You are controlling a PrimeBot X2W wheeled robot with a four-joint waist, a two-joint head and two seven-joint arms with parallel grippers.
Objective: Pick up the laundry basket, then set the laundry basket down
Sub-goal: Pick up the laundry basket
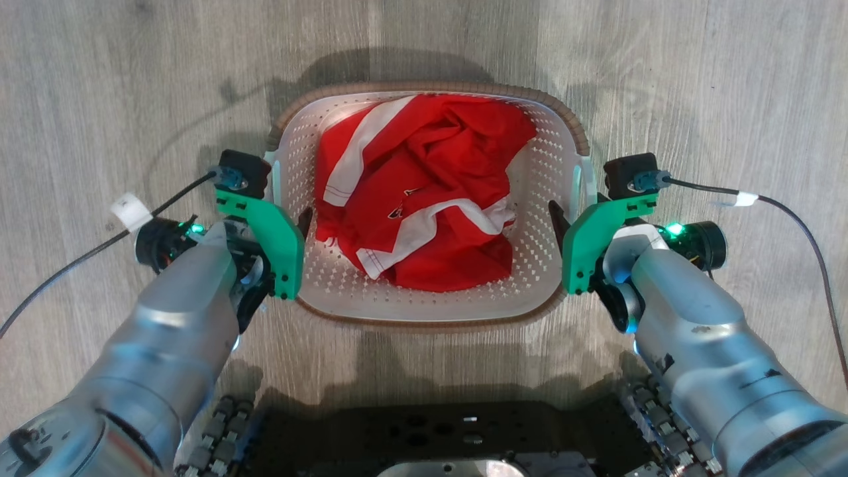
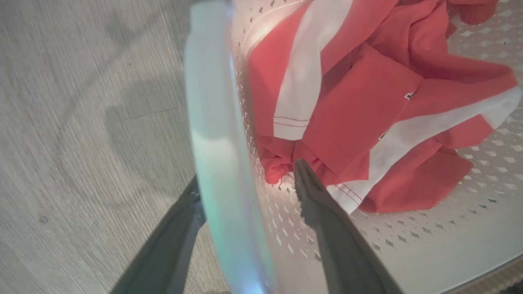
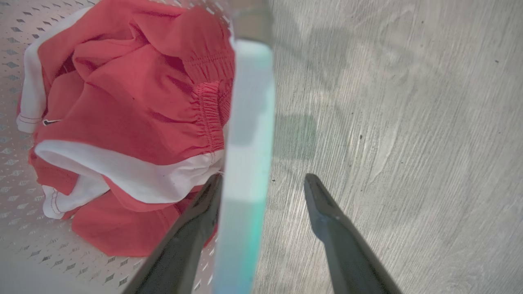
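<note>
The robot's dark base [image 1: 430, 430] fills the bottom edge of the head view, and its two pale forearms reach forward from the lower corners. Just ahead of the base, the laundry basket [image 1: 554, 156] stands on the grey wood-grain floor [image 1: 99, 86], between the two arms. A crumpled red garment with white stripes [image 1: 424, 192] lies in it, covering most of the perforated bottom.

The left tool [image 1: 286, 202] stands wide open astride the basket's left handle [image 1: 273, 175]. In the left wrist view one dark finger [image 2: 310, 196] is inside the basket, its tip just beside the garment, and the other finger is outside over the floor, with the blurred white handle [image 2: 216, 143] between them.

The right tool [image 1: 575, 207] is likewise wide open astride the right handle [image 1: 583, 179]. In the right wrist view its inner finger [image 3: 204, 204] lies by the garment and its outer finger over the floor. Neither tool has closed on the handle.
</note>
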